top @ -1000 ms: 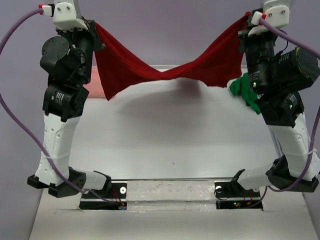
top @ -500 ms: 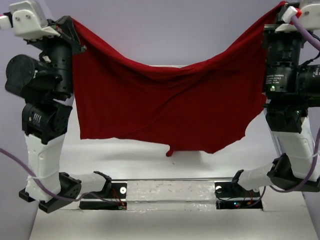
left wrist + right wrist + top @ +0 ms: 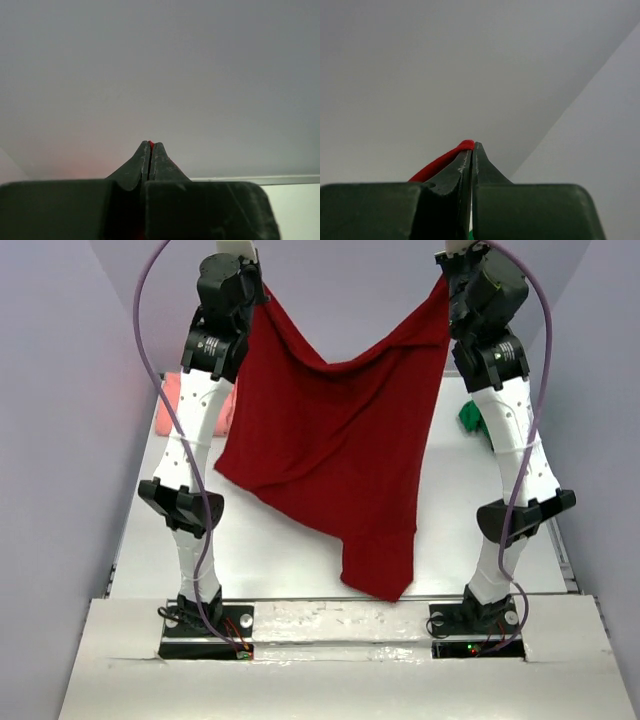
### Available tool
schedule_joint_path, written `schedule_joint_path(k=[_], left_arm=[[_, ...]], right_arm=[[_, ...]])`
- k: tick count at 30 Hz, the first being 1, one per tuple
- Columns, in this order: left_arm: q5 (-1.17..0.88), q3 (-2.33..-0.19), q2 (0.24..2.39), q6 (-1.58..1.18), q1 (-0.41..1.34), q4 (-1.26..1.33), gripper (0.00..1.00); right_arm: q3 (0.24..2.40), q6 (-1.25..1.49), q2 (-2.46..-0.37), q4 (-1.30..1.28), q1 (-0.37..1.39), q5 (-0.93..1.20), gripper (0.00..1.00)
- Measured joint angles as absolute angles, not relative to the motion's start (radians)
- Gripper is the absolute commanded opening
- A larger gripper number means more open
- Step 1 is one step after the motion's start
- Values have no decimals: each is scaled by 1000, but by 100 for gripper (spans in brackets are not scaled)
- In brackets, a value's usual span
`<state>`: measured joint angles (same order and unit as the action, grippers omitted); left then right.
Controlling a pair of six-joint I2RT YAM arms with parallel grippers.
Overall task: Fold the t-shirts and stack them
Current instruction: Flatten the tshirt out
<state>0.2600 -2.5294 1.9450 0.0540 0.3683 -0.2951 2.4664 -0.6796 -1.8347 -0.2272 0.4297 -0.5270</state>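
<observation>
The dark red t-shirt (image 3: 340, 440) hangs in the air between my two raised arms, sagging in the middle, its lowest corner dangling over the table's near edge. My left gripper (image 3: 258, 285) is shut on the shirt's upper left corner. In the left wrist view only a red sliver (image 3: 150, 144) shows between the closed tips (image 3: 151, 146). My right gripper (image 3: 446, 282) is shut on the upper right corner, and a red fold (image 3: 442, 164) bulges beside its closed tips (image 3: 473, 146). The pale salmon pink t-shirt (image 3: 166, 405) lies at the back left behind the left arm. The bright green t-shirt (image 3: 472, 420) lies at the back right.
The white table (image 3: 280, 550) runs between pale purple side walls (image 3: 60, 440). Both arm bases (image 3: 205, 625) sit on a plate at the near edge. Purple cables (image 3: 140, 340) loop beside each arm. Both wrist views face blank wall.
Both arms have swung down and away from the camera and drawn closer together. The red shirt now hangs narrower and longer, its lower corner down by the near edge.
</observation>
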Motion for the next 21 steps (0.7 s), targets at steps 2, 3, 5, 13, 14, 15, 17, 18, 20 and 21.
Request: schedule_joint_path(k=[2,3,5,13,14,15,17,18,20,21], left_arm=[[236,-2529,1982,46,327,-310,0],[218,-2529,1996,38,300,-316,0],[204,-2529,2002,30,261,-323,0],[184,-2525,1932,17,196,-318,0],[183,-2515,1911,16,196,-319,0],[182,-2505,1884,14,196,-319,0],[176,-2479,1825,4,197,-320,0],[174,-2465,1789,-6,199,-318,0],[168,-2388,1702,-26,201,-306,0],[168,-2355,1671,-33,202,-298,0]], right_arm=[[2481,-620,-1871,-280,360,-477,0],[2487,-599,-1877,-299,341,-460,0],[2501,-565,-1887,-320,298,-434,0],[2531,-505,-1831,-329,286,-369,0],[2517,-500,-1810,-328,287,-365,0],[2495,-496,-1782,-329,288,-364,0],[2448,-482,-1719,-331,288,-358,0],[2424,-473,-1686,-326,288,-358,0],[2342,-446,-1608,-324,288,-355,0],[2291,-431,-1564,-317,288,-355,0]])
